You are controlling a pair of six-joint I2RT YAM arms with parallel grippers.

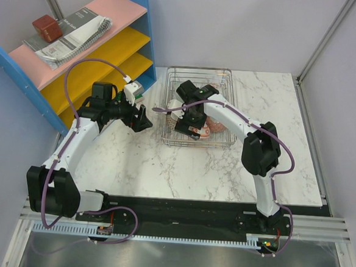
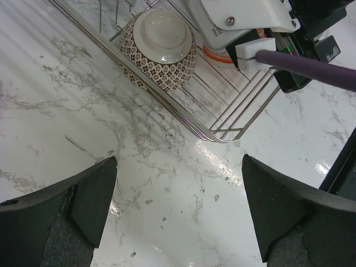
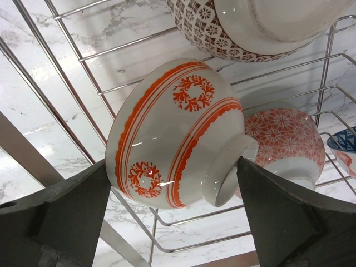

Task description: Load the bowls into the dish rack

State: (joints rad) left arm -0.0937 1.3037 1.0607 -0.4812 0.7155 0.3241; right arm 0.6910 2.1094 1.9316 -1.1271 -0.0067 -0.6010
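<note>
The silver wire dish rack [image 1: 200, 71] stands at the back middle of the marble table. My right gripper [image 1: 190, 129] is inside it, open around a white bowl with orange-red wreaths [image 3: 178, 133]. One finger is by its rim and the other by its foot, and the bowl lies on its side on the wires. A red-orange floral bowl [image 3: 283, 133], a dark patterned bowl [image 3: 222, 33] and the edge of a blue bowl [image 3: 344, 142] lie in the rack. My left gripper [image 1: 141, 120] is open and empty over the table, left of the rack [image 2: 167, 108], facing the dark patterned bowl [image 2: 161, 72].
The blue-framed pink-and-yellow shelf [image 1: 111, 43] stands at the back left and holds a booklet [image 1: 74, 37] and a red block [image 1: 45, 26]. Something pale green [image 1: 139, 97] shows behind my left wrist; I cannot tell what it is.
</note>
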